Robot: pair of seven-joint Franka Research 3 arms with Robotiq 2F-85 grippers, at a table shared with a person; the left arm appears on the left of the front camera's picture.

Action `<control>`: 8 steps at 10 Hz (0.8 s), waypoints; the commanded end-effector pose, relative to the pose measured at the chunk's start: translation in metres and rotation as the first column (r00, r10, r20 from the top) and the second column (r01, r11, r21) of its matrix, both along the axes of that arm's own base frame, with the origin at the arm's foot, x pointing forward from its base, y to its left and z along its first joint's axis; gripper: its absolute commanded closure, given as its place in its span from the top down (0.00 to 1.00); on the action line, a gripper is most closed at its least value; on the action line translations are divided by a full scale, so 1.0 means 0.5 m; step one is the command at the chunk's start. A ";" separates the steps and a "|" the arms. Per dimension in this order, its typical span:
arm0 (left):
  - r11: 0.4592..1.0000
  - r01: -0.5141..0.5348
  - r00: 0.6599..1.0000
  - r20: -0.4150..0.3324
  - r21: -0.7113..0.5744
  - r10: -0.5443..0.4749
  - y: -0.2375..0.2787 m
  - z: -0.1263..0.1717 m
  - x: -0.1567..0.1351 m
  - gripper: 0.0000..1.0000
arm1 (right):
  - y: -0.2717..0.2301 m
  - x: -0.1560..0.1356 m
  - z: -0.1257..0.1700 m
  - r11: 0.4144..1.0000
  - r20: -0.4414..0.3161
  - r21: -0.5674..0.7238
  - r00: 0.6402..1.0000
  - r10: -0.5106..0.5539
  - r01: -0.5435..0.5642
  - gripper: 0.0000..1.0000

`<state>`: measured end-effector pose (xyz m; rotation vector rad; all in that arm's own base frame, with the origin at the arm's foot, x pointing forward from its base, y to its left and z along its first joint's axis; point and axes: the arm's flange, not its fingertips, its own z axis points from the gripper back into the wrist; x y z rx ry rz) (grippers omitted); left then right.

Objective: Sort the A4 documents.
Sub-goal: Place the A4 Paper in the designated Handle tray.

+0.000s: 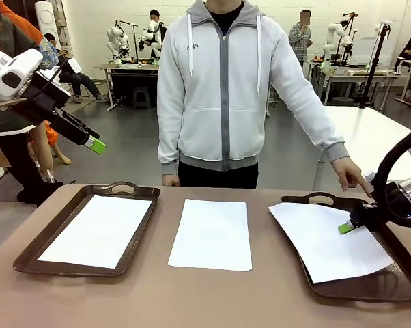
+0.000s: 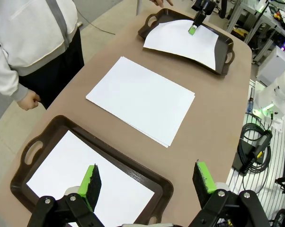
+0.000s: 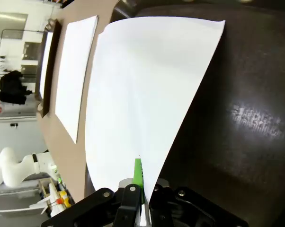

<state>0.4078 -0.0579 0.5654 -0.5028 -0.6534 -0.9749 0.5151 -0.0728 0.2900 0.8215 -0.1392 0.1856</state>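
left sheet [image 1: 96, 229] flat | middle sheets [image 1: 211, 234] flat | right sheet [image 1: 328, 239] skewed (all blank)

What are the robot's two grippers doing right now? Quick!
Left gripper: open, holding nothing.
Right gripper: shut on the sheet in the right tray.

Sheet [image 1: 96, 229] in left tray [image 1: 55, 229], stack [image 1: 212, 234] between trays, second sheet [image 1: 328, 239] in right tray [image 1: 397, 273]
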 end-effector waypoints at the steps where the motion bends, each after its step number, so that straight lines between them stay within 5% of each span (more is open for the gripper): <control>1: 1.000 0.015 1.000 0.012 -0.001 -0.015 0.003 -0.002 -0.001 1.00 | -0.010 -0.016 0.006 0.998 -0.025 -0.051 0.999 -0.039 0.038 0.01; 8: 1.000 0.015 1.000 0.012 -0.001 -0.015 0.003 -0.002 -0.001 1.00 | -0.032 -0.054 0.034 0.991 0.031 -0.077 0.994 -0.107 0.109 0.01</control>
